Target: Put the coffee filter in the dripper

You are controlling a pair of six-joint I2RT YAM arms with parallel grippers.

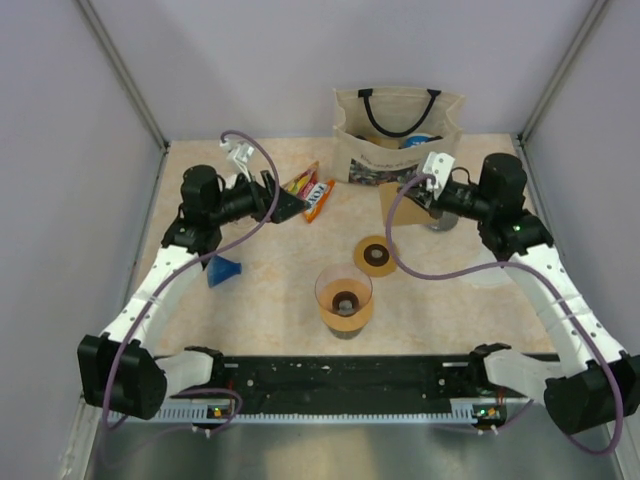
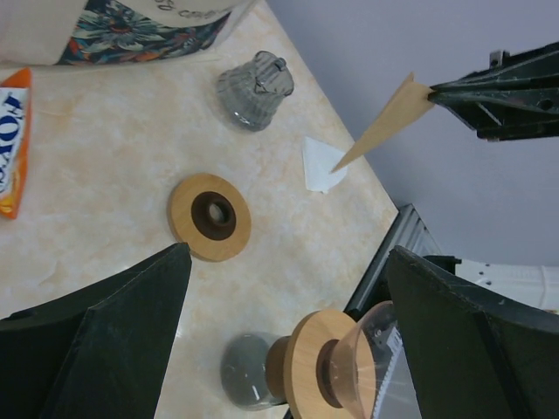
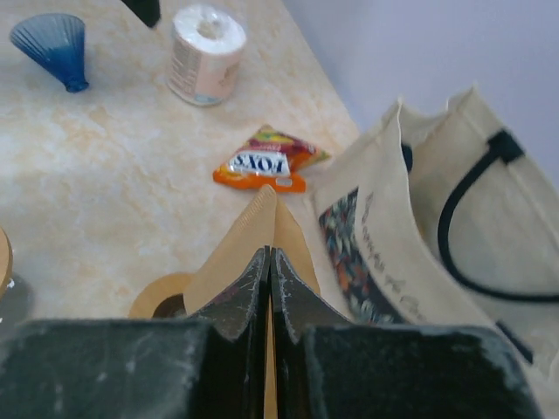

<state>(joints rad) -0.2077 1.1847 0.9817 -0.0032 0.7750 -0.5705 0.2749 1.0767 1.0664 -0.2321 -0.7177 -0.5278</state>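
Pinching the coffee filter [image 3: 255, 234] flat between its closed fingers, the right tool [image 3: 268, 258] holds it off the tabletop [image 1: 270, 300]. The brown paper fans out ahead of the fingertips. Seen from the left wrist, the filter's free corner points away from that tool and down toward a white paper scrap [image 2: 321, 164] on the tabletop.

The dripper [image 1: 344, 298], a glass cone in a wooden collar, stands upright and well apart from the right tool, back toward the arm bases and over to its left. Nothing sits in it. A wooden ring [image 1: 375, 255] lies flat between the dripper and the right tool, just below the held filter in the right wrist view.

The left tool [image 2: 288, 253] is spread as wide as it goes and has hold of nothing. From its own camera the dripper shows low between the two fingers, with the ring ahead of them.

Beyond the right tool's fingertips lie a snack packet [image 3: 266, 161] and, to their right, a tote bag [image 3: 419, 218]. Farther out on the left are a paper roll [image 3: 205, 52] and a blue cone [image 3: 52, 42]. A grey glass jug [image 2: 253, 87] sits close under the right tool.
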